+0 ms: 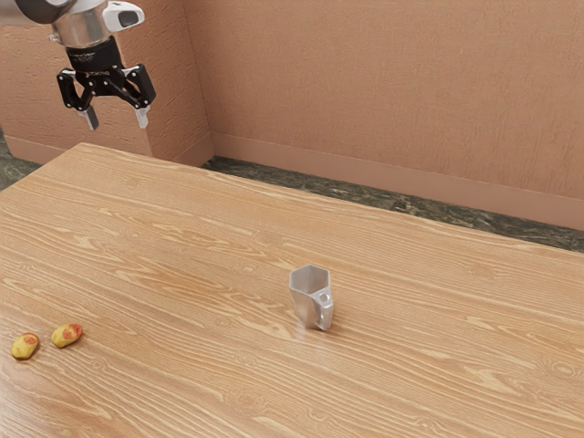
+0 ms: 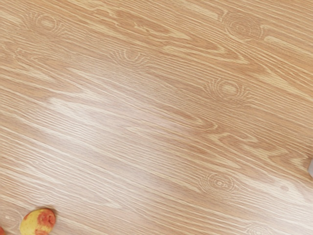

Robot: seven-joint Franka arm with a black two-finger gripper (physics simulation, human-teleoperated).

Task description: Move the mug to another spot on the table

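Yellow-red fruits [image 1: 66, 335] lie on the wood surface [image 1: 182, 228] at the exterior view's near left. Grey hexagonal mug [image 1: 310, 297] stands mid-surface, long axis vertical, mouth up, handle toward camera. Claw [image 1: 117, 119] hangs high, spread wide, empty. Wrist view adds one fruit [image 2: 38, 221] close up.

arm [image 1: 87, 27] raised high at the exterior view's upper left, fingers [image 1: 141, 116] pointing down, spread apart, holding nothing

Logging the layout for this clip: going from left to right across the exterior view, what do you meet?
yellow-and-red lump → second yellow-and-red lump → gripper, raised and open → grey mug, upright
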